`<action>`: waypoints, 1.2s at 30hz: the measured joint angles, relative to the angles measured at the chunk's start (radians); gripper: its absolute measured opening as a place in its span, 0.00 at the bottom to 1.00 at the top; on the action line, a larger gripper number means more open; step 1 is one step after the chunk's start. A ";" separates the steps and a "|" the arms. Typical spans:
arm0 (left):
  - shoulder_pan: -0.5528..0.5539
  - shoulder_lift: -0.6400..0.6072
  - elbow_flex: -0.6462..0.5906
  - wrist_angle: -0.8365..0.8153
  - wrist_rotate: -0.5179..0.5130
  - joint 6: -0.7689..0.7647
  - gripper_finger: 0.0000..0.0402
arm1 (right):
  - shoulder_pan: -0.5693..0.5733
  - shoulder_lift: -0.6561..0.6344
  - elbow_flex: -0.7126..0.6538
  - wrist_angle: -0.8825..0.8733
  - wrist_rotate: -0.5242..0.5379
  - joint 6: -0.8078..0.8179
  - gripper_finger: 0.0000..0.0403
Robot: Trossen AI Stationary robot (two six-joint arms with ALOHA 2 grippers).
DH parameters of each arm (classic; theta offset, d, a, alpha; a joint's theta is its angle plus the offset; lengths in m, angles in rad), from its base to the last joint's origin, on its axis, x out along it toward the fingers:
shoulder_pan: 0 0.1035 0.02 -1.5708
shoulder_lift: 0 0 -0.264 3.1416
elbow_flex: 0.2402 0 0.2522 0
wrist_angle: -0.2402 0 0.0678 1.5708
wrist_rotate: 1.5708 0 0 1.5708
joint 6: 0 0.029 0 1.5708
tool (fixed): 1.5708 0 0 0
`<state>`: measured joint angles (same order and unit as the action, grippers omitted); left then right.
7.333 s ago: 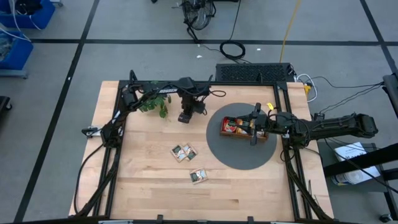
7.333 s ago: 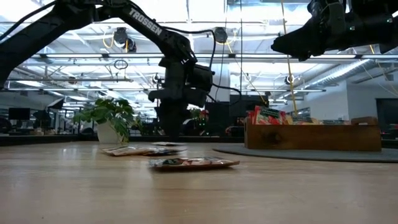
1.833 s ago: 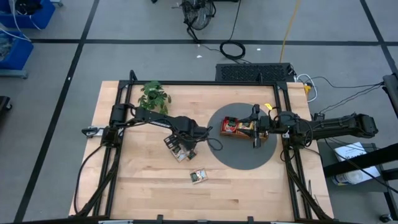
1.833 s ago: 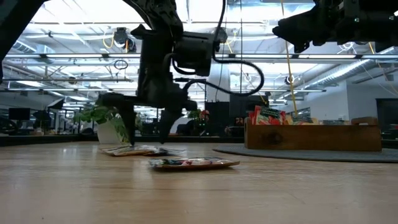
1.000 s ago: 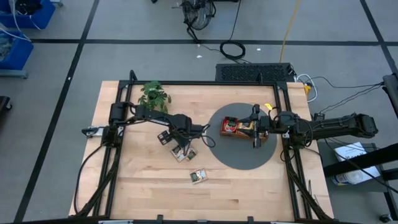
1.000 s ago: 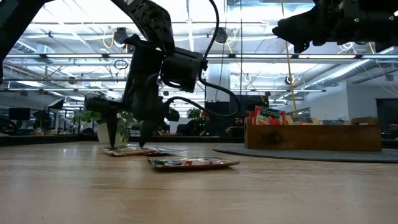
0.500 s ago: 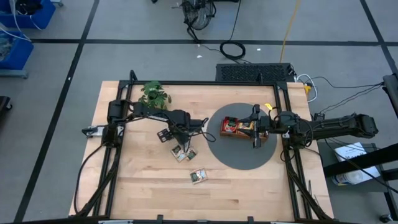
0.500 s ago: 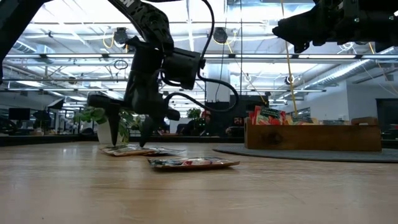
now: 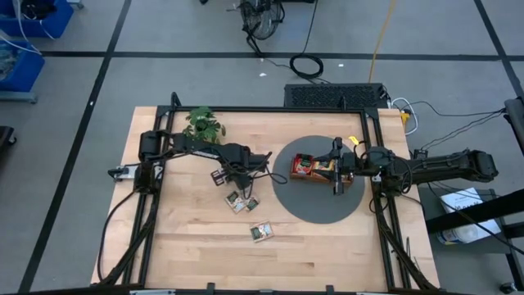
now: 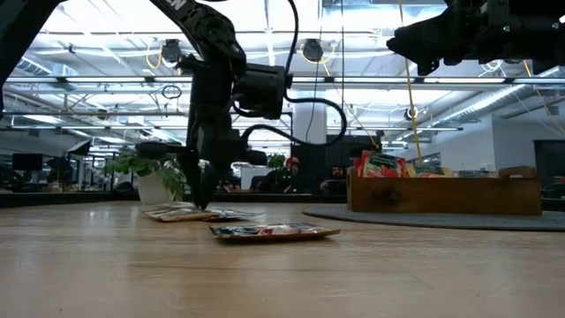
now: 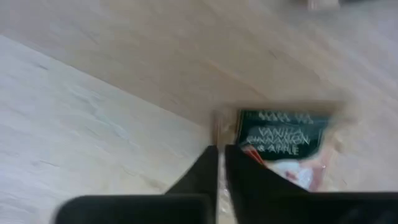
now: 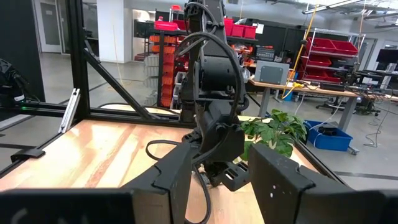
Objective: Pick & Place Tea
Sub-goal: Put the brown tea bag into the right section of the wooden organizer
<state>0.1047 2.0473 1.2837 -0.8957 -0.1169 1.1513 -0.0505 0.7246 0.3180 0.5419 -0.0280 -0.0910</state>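
Pick step: left claw (image 11: 221, 163) nearly shut at the sachets (image 11: 281, 144) mid-table. Still to do: grip one, lift, carry to the tray (image 9: 322, 178), where the half-open right claw (image 9: 336, 187) waits.

Low view: left gripper (image 10: 205, 201) points straight down, tips at the pile of flat tea sachets (image 10: 196, 213) on the wooden table (image 10: 265, 274); fingers look pressed together. Can't tell if it has one pinched. Another sachet (image 10: 274, 231) lies alone nearer the camera, well apart from the gripper. Potted plant (image 10: 152, 172) just behind the left arm. Wooden tray (image 10: 444, 194) sits on a dark round mat (image 10: 424, 217), with sachets (image 10: 380, 164) standing up inside. Right arm (image 10: 477, 35) hangs high above the tray.
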 joint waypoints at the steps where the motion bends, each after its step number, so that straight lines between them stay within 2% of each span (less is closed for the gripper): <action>1: 0.000 0.000 0.000 0.010 0.004 -0.001 0.04 | 0.000 0.000 0.000 0.000 0.000 0.000 0.35; 9: -0.016 0.004 0.030 0.029 -0.012 -0.046 0.01 | 0.000 0.000 0.000 0.008 0.000 0.000 0.35; 13: -0.028 -0.010 0.093 0.005 0.005 -0.212 0.03 | 0.000 0.000 0.000 0.008 0.000 0.000 0.35; 17: -0.043 -0.029 0.125 -0.045 -0.005 -0.307 0.15 | 0.000 0.000 0.000 0.008 0.000 0.000 0.35; 21: -0.067 -0.028 0.137 -0.097 -0.139 -0.402 0.35 | 0.000 0.000 0.000 0.008 0.000 0.000 0.35; 24: -0.076 -0.031 0.140 -0.080 -0.194 -0.505 0.50 | 0.000 0.000 0.000 0.008 0.000 0.000 0.35; 26: -0.074 -0.031 0.141 -0.099 -0.165 -0.579 0.60 | 0.000 0.000 0.000 0.008 0.000 -0.001 0.35; 27: -0.071 -0.031 0.140 -0.114 -0.117 -0.588 0.64 | 0.000 0.000 0.000 0.008 0.000 0.000 0.35; 29: -0.070 -0.031 0.140 -0.146 0.006 -0.542 0.69 | 0.000 0.000 0.000 0.008 0.000 0.000 0.35; 31: -0.077 -0.031 0.140 -0.178 0.067 -0.482 0.72 | 0.000 0.000 0.000 0.008 0.000 0.000 0.35; 36: -0.094 -0.032 0.140 -0.214 0.057 -0.399 0.70 | 0.000 0.000 0.000 0.008 0.000 0.000 0.35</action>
<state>0.0105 2.0153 1.4234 -1.1095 -0.0601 0.7524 -0.0505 0.7246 0.3180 0.5499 -0.0280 -0.0910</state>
